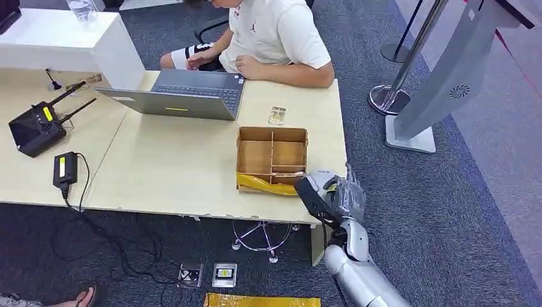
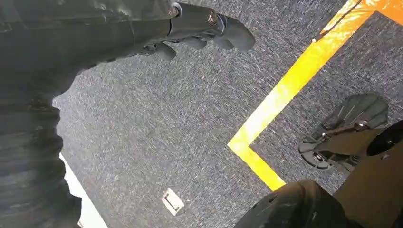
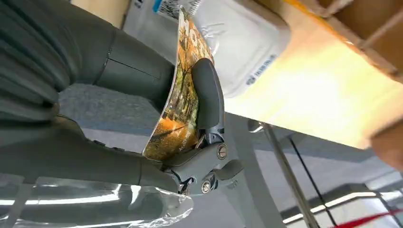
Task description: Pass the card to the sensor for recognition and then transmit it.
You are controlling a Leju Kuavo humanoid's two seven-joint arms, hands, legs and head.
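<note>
My right hand point(image 1: 329, 195) is at the table's front right corner, just right of the cardboard box point(image 1: 255, 132). In the right wrist view the thumb point(image 3: 208, 95) presses a card point(image 3: 183, 104) with an orange autumn picture against the hand point(image 3: 142, 76), so the card is held upright on its edge. A white sensor pad point(image 3: 242, 42) with a barcode label lies on the table just beyond the card; whether they touch I cannot tell. The left hand point(image 2: 190, 28) hangs over the grey carpet with nothing in it.
A person point(image 1: 275, 32) sits at the far side behind a laptop point(image 1: 185, 96). A second card point(image 1: 277, 115) lies behind the box. A remote point(image 1: 38, 128) and a black adapter point(image 1: 64, 169) lie at the left. A grey kiosk stand point(image 1: 447, 77) rises at the right.
</note>
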